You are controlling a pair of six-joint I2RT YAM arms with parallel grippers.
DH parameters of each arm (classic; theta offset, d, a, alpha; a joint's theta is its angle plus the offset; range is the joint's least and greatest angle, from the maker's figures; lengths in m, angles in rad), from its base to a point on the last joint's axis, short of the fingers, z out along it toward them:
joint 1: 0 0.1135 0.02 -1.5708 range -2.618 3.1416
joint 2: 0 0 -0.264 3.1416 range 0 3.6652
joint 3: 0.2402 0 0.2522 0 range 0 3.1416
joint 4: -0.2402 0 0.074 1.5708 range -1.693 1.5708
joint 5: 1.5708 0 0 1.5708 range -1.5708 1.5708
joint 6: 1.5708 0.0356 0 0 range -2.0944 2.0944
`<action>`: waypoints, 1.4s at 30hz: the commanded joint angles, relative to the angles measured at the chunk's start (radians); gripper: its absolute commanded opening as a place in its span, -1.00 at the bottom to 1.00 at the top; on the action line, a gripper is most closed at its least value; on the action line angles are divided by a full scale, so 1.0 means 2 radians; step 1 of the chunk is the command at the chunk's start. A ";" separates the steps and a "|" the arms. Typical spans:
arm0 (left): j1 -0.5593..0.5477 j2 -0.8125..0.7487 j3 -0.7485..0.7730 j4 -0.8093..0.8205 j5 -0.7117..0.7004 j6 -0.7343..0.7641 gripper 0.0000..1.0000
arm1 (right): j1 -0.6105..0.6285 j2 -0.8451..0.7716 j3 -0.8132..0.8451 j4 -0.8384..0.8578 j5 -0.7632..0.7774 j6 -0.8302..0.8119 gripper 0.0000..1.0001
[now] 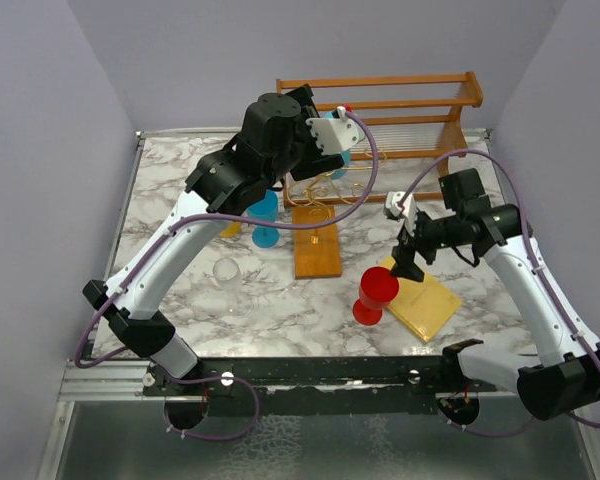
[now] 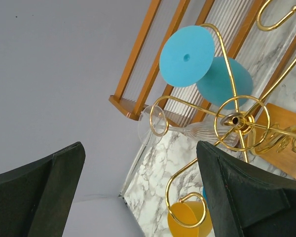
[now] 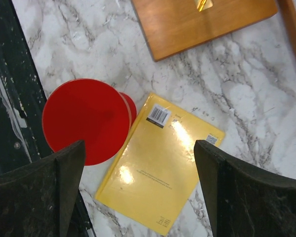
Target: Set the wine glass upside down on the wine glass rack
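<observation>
top: left gripper [image 1: 330, 137] hovers at the gold arms of the wine glass rack [image 1: 316, 252]; right gripper [image 1: 408, 246] hangs above a red glass [image 1: 377, 288]. left wrist: jaws wide, empty, a clear wine glass [image 2: 180, 129] caught in the scrolls just ahead. right wrist: jaws wide, empty, yellow book [image 3: 163, 163] below.

Your left arm [image 1: 175, 245] and right arm [image 1: 540, 290] match: white tubular links between bulky black joint housings. A thin purple cable [image 1: 376, 160] trails back from each wrist. Behind the left arm's fingers [image 2: 246, 197] (matte black wedges, faintly grained) sits a white angular bracket [image 1: 325, 133].
</observation>
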 commanded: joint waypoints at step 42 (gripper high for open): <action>0.022 0.020 0.056 0.010 0.047 -0.078 0.98 | 0.119 -0.105 -0.055 0.174 0.217 0.089 -0.98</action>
